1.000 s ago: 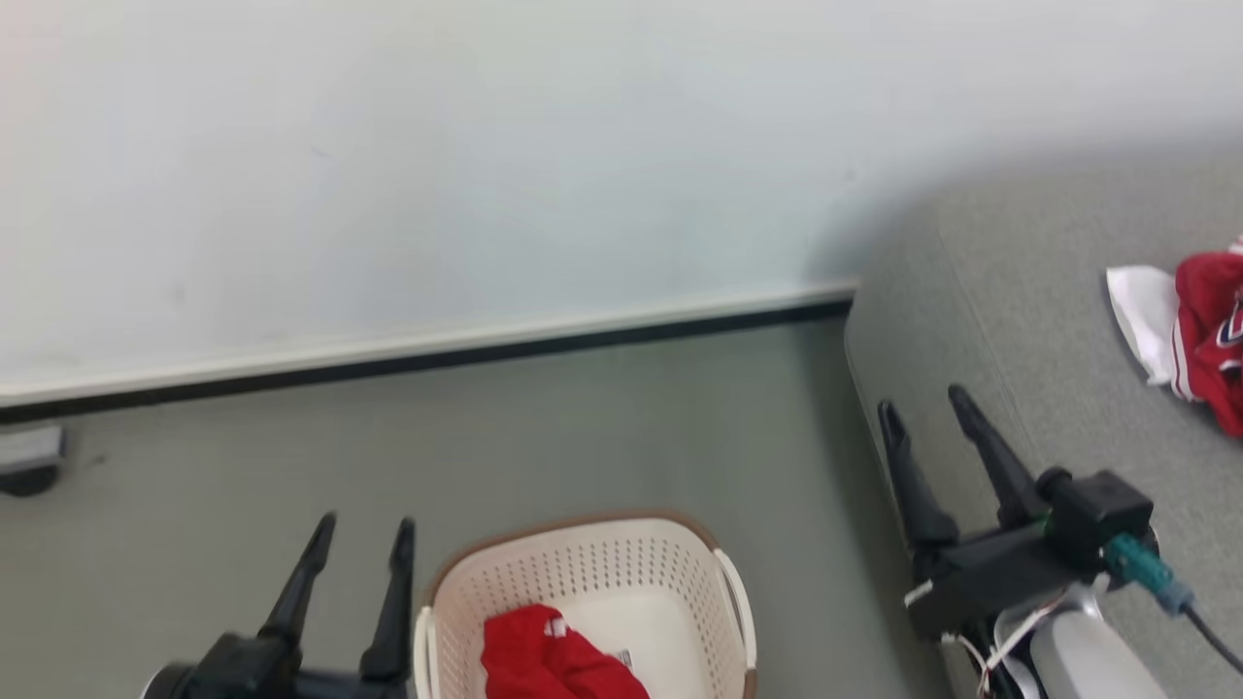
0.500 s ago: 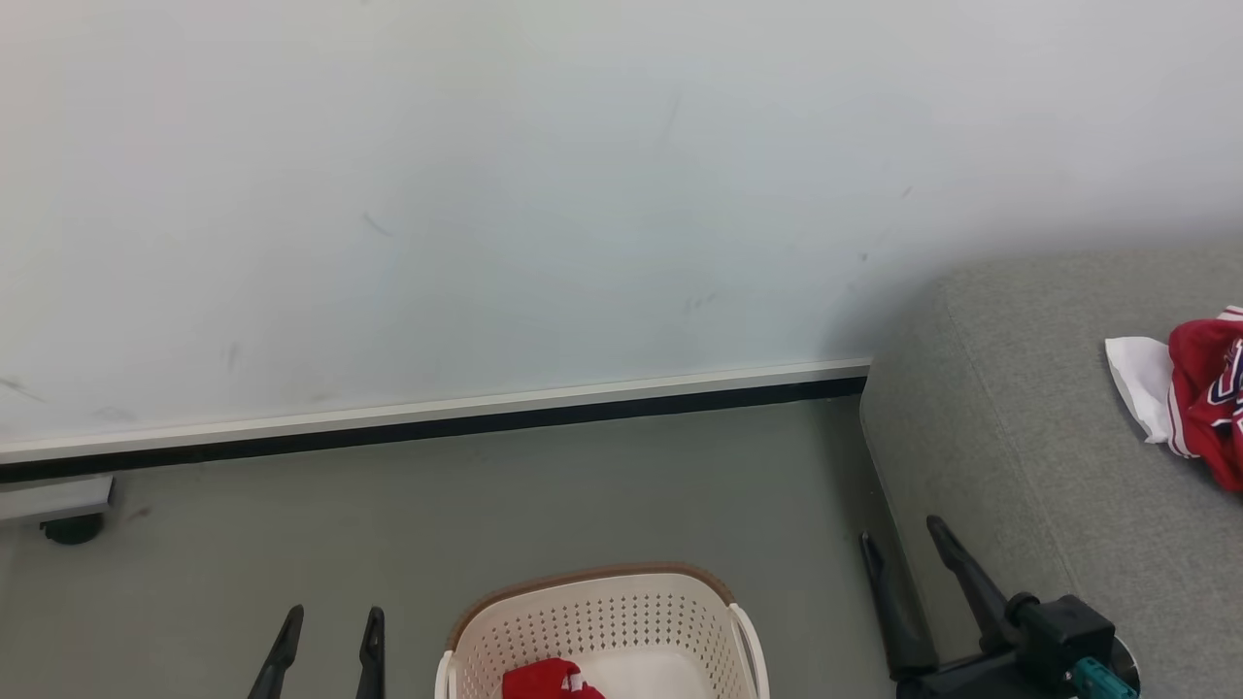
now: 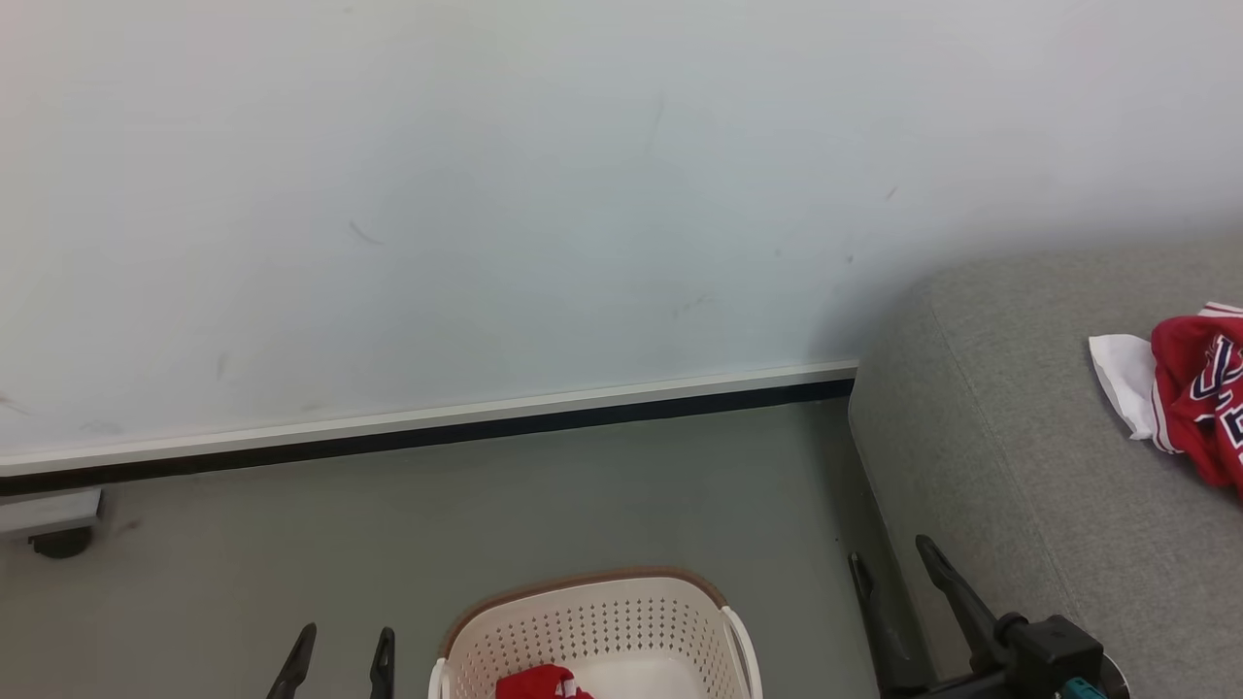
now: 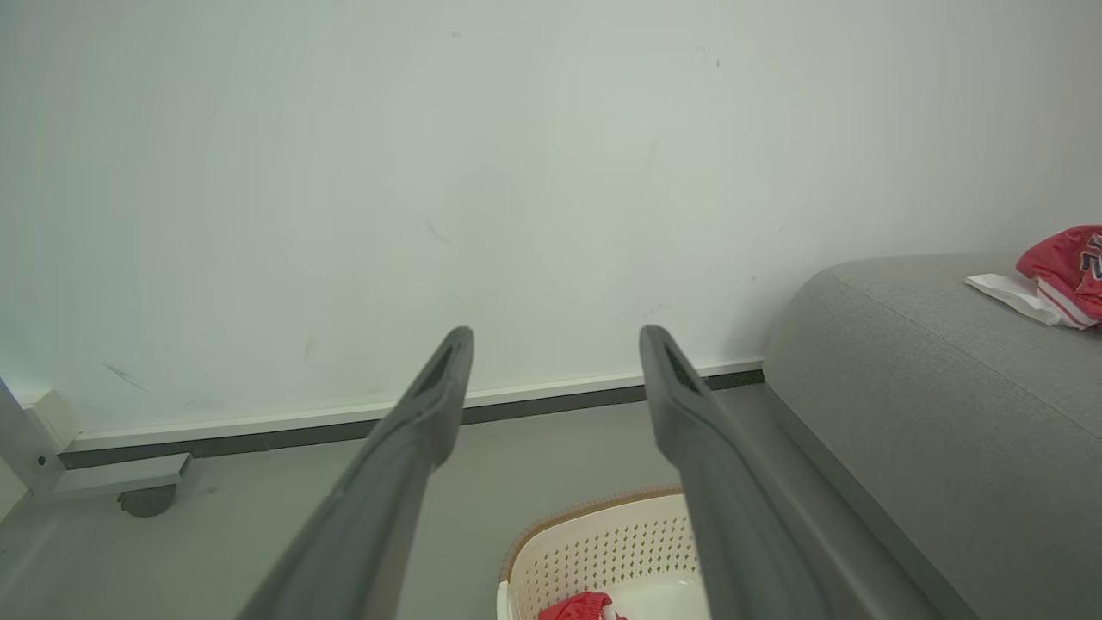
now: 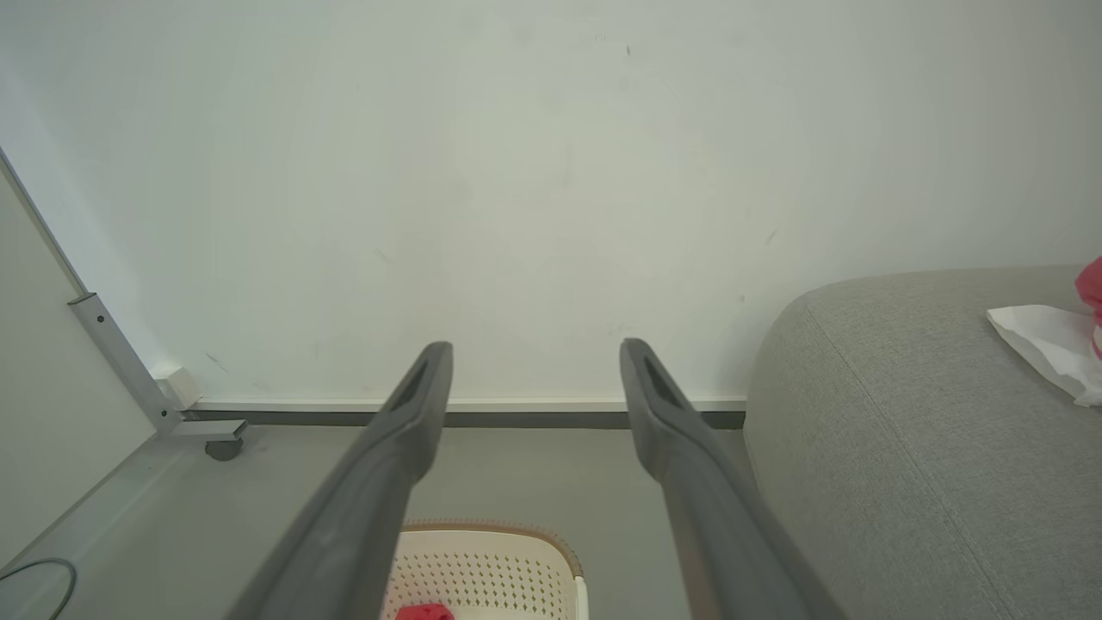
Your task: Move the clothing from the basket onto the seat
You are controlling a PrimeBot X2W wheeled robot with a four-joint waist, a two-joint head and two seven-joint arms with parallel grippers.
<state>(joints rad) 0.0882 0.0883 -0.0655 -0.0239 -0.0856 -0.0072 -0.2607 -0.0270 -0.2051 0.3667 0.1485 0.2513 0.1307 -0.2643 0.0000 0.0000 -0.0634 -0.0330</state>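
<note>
I hold both pincers apart and empty, ready, I judge, for another pick: left pincer (image 3: 348, 633) beside the basket (image 3: 602, 621), right pincer (image 3: 890, 551) near the seat (image 3: 1020, 485). A red garment (image 3: 539, 682) lies in the basket, bottom centre; the jersey (image 3: 1199, 388) rests on the seat, far right.

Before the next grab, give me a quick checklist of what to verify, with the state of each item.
1. Left gripper open, empty: ok.
2. Right gripper open, empty: ok.
3. Basket emptied: not ok, a red garment lies inside.
4. Garment fully in head view: not ok, cut by the bottom edge.
5. Bare sofa beside the jersey: ok.
6. More clothing under the garment: cannot tell.
</note>
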